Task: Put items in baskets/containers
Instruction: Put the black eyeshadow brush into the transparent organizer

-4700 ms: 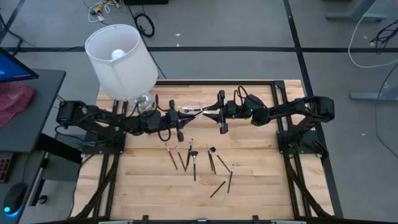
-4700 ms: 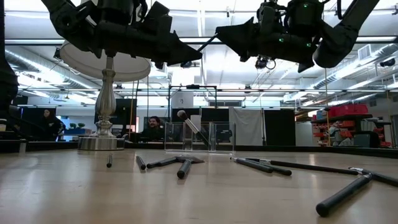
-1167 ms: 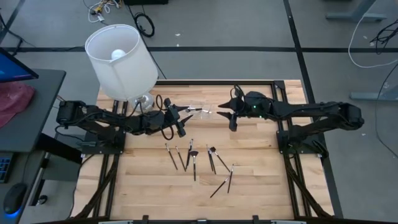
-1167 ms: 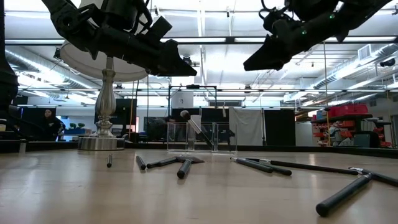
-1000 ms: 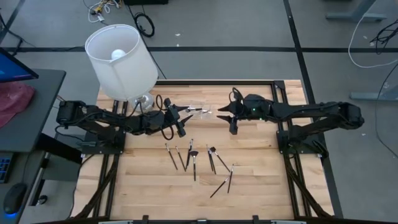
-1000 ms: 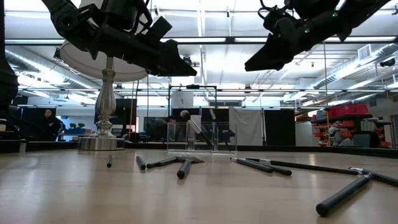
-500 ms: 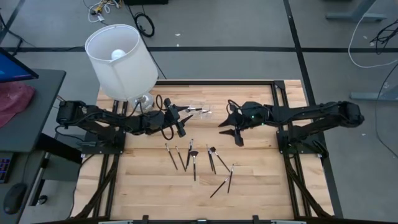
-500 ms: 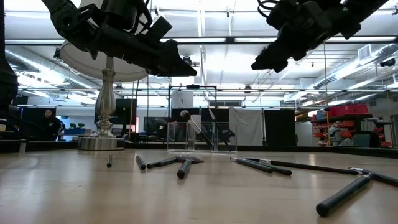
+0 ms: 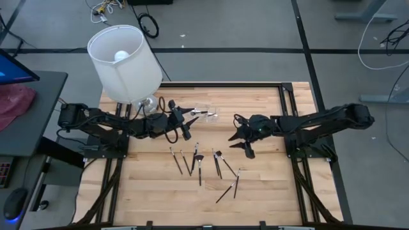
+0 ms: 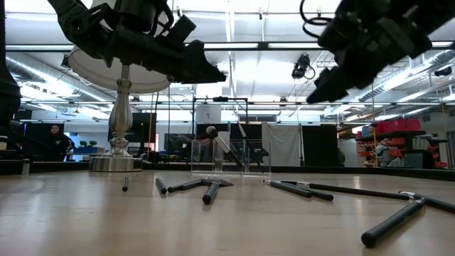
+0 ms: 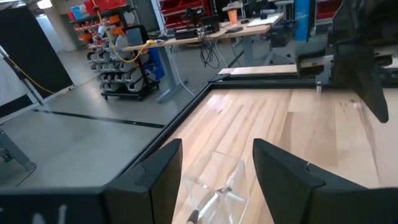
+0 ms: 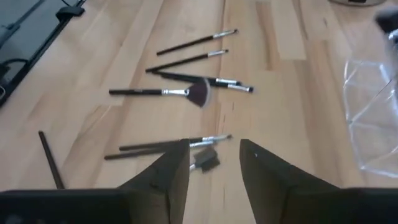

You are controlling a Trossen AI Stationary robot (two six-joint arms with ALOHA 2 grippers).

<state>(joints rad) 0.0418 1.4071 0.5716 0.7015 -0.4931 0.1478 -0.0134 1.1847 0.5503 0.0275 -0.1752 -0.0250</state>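
Across mid-tabletop [image 9: 268, 185]: makeup brushes [image 9: 199, 161] scattered, two in clear container [image 9: 203, 114]. Light, stiff, roll-prone; best pinched mid-handle. Right tool [image 9: 243, 142] spread, empty, above them; left tool [image 9: 183, 120] spread beside container.

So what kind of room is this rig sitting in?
Probably a robotics lab or workshop. The left wrist view shows a wheeled metal cart loaded with gear and long worktables; the low view shows exposed ceiling ducts and red storage shelving.

lamp [image 9: 124, 62]: white shade, far-left table corner | monitor [image 9: 14, 69]: left desk | cables [image 9: 148, 25]: floor
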